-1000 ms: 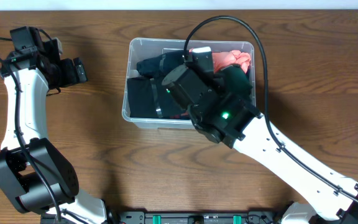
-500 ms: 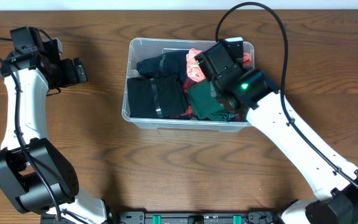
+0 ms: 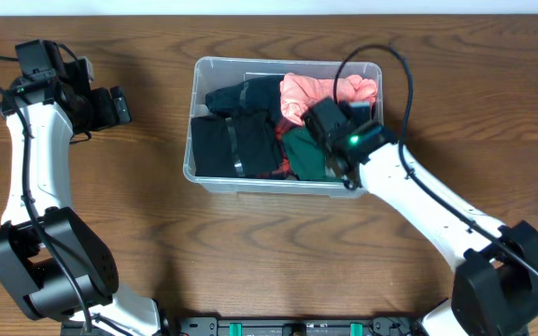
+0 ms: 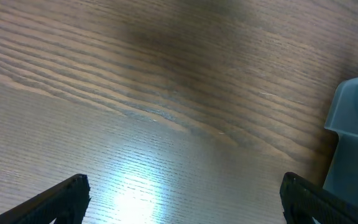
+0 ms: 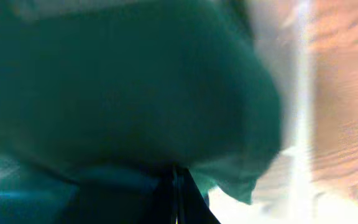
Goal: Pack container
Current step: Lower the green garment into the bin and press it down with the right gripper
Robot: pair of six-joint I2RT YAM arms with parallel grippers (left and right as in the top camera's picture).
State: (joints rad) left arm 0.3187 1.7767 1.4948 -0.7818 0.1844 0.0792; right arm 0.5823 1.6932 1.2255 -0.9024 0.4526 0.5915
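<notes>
Left end effector (image 3: 113,105) hangs, seen from overhead, above bare desk (image 3: 157,233) near the upper left. It is well apart from the container (image 3: 250,184), and you can see it carries nothing. Your right end effector (image 3: 323,140) is down inside the right half of the container. The wrist body covers its fingertips, so from this view you cannot tell whether it is clenched or released. The container stands mid-desk toward the far edge, its long side running left to right. You'll find a black garment (image 3: 230,145) filling its left part and a coral garment (image 3: 311,89) along the far right. A green garment (image 3: 302,157) lies at the near right, just under the right arm's wrist.

On the left wrist camera, the two fingers (image 4: 61,196) show only at the bottom corners. They are spread wide with nothing but wood grain between them, so that end effector is released. A rounded corner of the container (image 4: 353,137) comes in at the right edge.

On the right wrist camera you get a blurred close-up, nearly all green garment (image 5: 123,81). Dark finger shapes come together near the bottom centre, right against the fabric. The blur leaves you unable to tell whether they grip it. A strip of desk (image 5: 347,124) shows at the right.
</notes>
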